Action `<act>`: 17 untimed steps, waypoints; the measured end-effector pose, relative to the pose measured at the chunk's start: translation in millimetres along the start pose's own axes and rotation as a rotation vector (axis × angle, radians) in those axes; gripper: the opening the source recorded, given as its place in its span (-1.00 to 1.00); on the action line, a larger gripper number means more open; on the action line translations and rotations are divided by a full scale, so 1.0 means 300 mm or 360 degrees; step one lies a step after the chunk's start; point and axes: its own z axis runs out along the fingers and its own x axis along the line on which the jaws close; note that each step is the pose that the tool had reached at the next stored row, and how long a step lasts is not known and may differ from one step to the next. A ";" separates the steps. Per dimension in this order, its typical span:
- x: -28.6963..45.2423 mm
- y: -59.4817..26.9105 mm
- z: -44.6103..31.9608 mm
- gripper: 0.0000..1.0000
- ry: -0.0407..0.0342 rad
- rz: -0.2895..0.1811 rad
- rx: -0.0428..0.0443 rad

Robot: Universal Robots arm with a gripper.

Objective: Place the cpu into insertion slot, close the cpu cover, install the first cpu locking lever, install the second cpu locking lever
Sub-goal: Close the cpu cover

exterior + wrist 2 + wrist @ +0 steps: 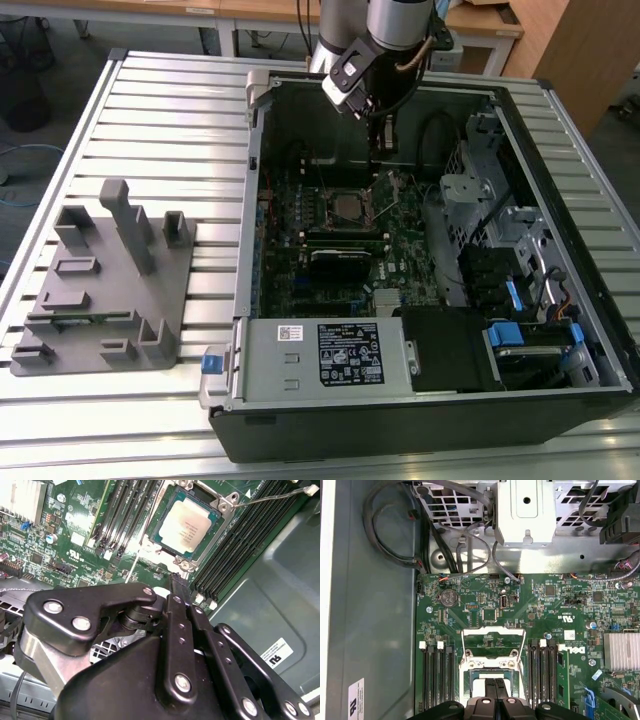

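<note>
Slatted desk (150, 110) carries the open computer case (560, 420). The claw (495, 686), fingers pressed together on nothing, hangs just beside the cpu cover (493, 630), which looks tilted up; best pushed down squarely, I judge, keeping off the locking lever (270, 499). Second wrist view gives the cpu (187, 525) seated flat in the insertion slot (206, 541); first wrist view gives the cover's raised frame instead.

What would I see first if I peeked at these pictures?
An open black computer case lies on the slatted metal table, with the robot's black gripper reaching inside. Near its tip, the pale silver square cpu sits on the green circuit board, between rows of long black memory slots.
</note>
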 end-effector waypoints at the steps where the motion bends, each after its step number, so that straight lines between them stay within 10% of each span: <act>1: 0.000 0.000 0.000 -0.79 0.0000 0.0000 0.0000; 17: 0.000 0.008 0.000 -0.79 0.0000 0.0000 0.0000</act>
